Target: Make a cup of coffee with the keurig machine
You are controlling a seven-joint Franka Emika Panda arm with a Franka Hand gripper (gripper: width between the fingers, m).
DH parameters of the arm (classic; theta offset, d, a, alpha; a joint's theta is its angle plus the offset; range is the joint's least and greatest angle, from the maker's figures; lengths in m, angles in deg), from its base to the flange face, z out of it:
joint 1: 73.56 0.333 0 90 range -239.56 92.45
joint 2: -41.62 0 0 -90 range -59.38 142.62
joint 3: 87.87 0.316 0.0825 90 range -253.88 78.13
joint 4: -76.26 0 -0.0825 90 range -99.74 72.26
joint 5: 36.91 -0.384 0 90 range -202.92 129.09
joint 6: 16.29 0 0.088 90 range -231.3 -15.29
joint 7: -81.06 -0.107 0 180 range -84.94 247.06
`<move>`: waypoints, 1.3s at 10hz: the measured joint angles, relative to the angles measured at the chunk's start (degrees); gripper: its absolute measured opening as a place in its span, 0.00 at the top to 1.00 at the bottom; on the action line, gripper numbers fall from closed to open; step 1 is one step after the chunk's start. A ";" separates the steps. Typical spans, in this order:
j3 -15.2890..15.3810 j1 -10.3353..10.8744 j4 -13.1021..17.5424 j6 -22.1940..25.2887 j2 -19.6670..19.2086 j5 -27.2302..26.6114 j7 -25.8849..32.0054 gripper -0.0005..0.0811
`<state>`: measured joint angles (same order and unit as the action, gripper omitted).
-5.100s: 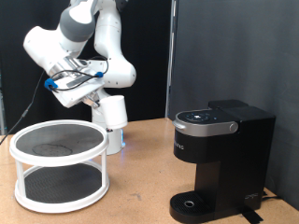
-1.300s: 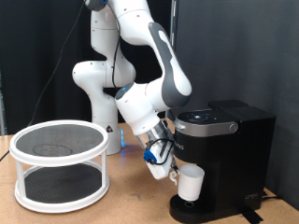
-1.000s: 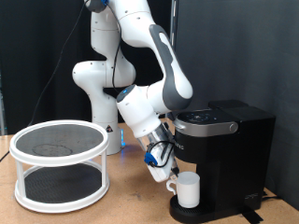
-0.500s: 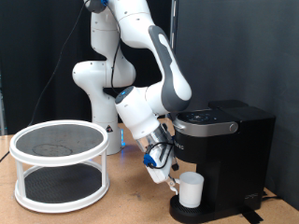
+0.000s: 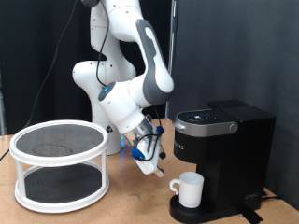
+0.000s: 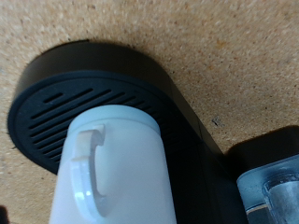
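A brown cork-like surface (image 5: 140, 191) fills the bottom of the room, and the wall behind is black on the exterior view's right, with a pale strip on its left.

On the surface, at the exterior view's left, stands a white round stand (image 5: 59, 166) with two mesh shelves, one above the other. I see nothing on either shelf.

At the exterior view's right stands the keurig machine (image 5: 222, 161), a black box with a silver ring around its top buttons. Its lid is down. The cup (image 5: 190, 189) is white and sits upright on the machine's round drip base, under the front part of the machine. Its handle points to the exterior view's left. From the wrist view the cup (image 6: 110, 175) and its handle show against the slotted black base (image 6: 56, 107). I cannot see inside the cup.

The big white arm bends down between the stand and the machine. Its hand (image 5: 148, 164) hangs in the air just to the left of the cup in the exterior view, not touching it. It holds nothing, and its fingers are apart.
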<state>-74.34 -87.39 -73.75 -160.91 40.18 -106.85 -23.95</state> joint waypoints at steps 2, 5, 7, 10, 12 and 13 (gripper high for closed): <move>-0.79 -0.84 -2.95 0.23 3.97 -1.59 0.50 0.09; -0.75 -0.76 -2.88 4.32 5.03 -3.30 0.70 0.09; -0.74 -0.67 -3.31 7.82 9.02 -4.76 0.19 0.09; -0.76 -0.71 -5.06 11.03 16.02 -2.48 -5.69 0.09; -1.09 -0.73 -5.77 14.75 20.79 -0.96 -9.28 0.09; -1.36 -0.73 -5.93 16.42 23.04 -0.96 -10.35 0.09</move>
<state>-75.71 -88.12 -79.68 -144.49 63.22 -107.81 -34.29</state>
